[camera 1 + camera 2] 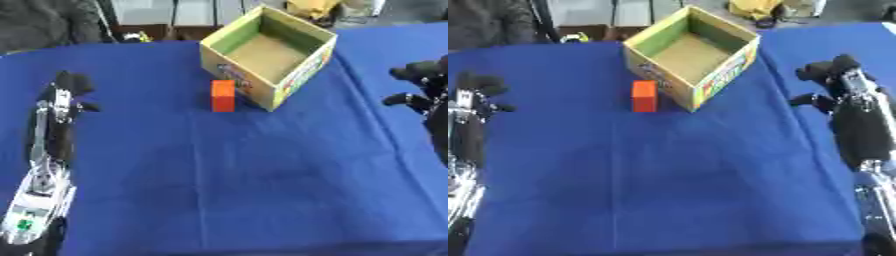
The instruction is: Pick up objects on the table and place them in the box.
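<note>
- Step in hand, as judged: approach and grasp the block, an orange upright piece on the blue bench. It stands touching or just beside the near wall of the box; contact cannot be confirmed.
- Left hand: holds nothing and is raised above the bench. The block lies ahead of it and toward the robot's right, well apart. The fingers read as a dark mass; whether they are spread or curled cannot be told.
- Right hand: holds nothing. The block lies to its left, beyond the near corner of the box. Finger spread cannot be told here either.
- Recommended approach: reach from the side away from the box, since the box wall blocks fingers on the far face. Close thumb and fingers across the two free side faces.
- Lift straight up before moving over the rim; a sideways drag would likely push the box or tip the block.
- Release over the middle of the box, which is open-topped and appears empty.
- Hard to make out: the print on the box sides is an unreadable coloured pattern.
- Cut off: the right hand is partly out of the left eye view; both forearms run off the lower edge.
- Hidden: the face of the block toward the box, and the box floor nearest the front wall.
</note>
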